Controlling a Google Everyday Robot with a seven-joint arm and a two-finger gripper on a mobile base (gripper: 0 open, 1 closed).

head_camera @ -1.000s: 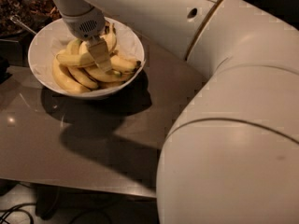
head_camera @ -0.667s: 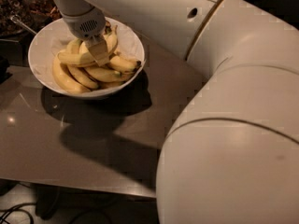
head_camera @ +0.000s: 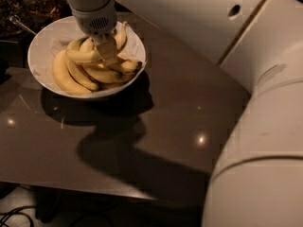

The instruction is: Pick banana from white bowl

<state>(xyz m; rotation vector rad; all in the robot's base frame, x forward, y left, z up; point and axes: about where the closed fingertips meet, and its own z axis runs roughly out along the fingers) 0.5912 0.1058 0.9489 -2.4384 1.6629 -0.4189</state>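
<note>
Large round glossy white bowl (head_camera: 45, 44) at 10 o'clock on dark brown reflective table (head_camera: 165, 103), holding a bunch of yellow bananas (head_camera: 102, 74). Long curved bright yellow banana (head_camera: 83, 56) atop the bunch, inside the bowl. Grey-collared gripper (head_camera: 108, 51) lowered from 12 o'clock onto the bunch, touching that banana's 3 o'clock end; grip state: cannot tell. Bulky white robot arm (head_camera: 189, 13) spanning 12 to 5 o'clock.

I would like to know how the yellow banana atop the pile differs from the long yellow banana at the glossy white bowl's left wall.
The top banana lies crosswise on the pile, at the gripper; the left banana lies lower, curving along the white bowl's wall, away from the gripper. Both are yellow and unpeeled.
</note>
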